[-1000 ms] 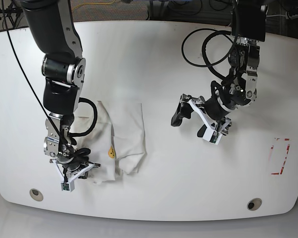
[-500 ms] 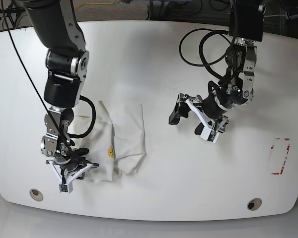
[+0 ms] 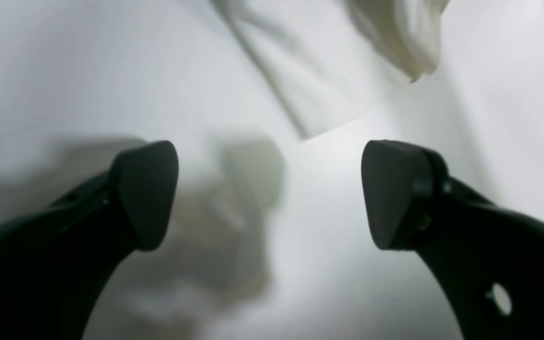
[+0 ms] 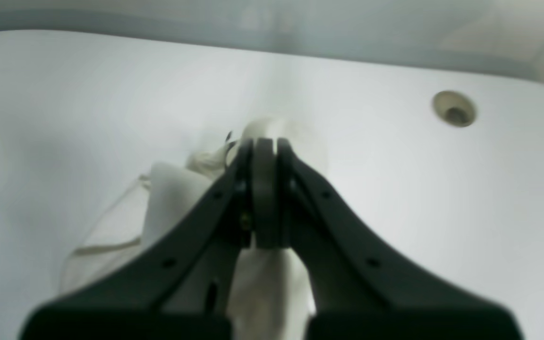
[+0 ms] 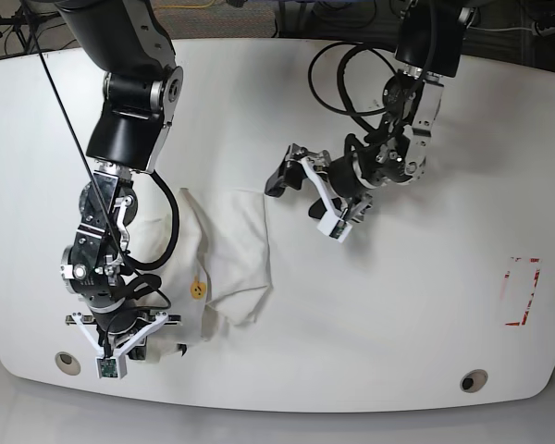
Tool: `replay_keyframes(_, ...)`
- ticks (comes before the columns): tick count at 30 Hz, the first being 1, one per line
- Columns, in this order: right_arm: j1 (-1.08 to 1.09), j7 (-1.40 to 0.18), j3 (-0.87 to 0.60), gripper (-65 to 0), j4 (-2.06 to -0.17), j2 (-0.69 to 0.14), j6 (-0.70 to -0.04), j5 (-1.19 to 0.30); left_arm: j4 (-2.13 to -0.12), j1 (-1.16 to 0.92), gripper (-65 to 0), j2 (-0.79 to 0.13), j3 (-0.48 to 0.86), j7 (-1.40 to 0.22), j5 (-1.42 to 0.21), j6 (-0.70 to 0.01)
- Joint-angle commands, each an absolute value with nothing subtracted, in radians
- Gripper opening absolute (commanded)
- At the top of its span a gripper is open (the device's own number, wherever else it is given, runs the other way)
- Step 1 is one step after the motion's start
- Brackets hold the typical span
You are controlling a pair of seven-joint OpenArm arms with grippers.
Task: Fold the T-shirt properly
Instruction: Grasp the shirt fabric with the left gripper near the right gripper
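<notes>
T-shirt (image 5: 227,264): partly folded, rumpled, laid on the left part of the white table (image 5: 370,120), toward the near edge; a small yellow emblem (image 5: 197,289) is seen near its near-left side.
Right gripper (image 4: 263,156): clenched on a bunched near-left part of the T-shirt; cloth is seen hanging below the closed jaws in the right wrist view.
Left gripper (image 3: 269,193): released, jaws spread wide, nothing held; it is hovered to the right of the garment's far-right corner.
Risk: the pinched bunch may be dragged, so that layers already folded are pulled apart; a thin hold may be lost through slipping.
Edges: the near table rim and a round hole (image 5: 67,362) lie close to the right gripper, so little room is left there.
Open room: bare tabletop is available right of the garment and toward the far side.
</notes>
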State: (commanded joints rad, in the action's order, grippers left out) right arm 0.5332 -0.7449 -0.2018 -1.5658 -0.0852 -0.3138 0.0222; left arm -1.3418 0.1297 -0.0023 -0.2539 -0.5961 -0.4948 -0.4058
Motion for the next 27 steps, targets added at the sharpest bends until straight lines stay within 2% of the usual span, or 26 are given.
replay_keyframes(10,0.498,-0.789,-0.171,-65.0,-1.715,-0.085,-0.314,0.024,-1.188,0.193,-7.8,0.047,-0.321,-0.519,-0.493,-0.403)
replay_keyframes(27,0.483,-0.792,-0.171,-65.0,-1.797,-0.085,-0.314,0.019,-1.013,0.24,-8.6,0.097,-0.371,-0.472,-0.496,-0.401)
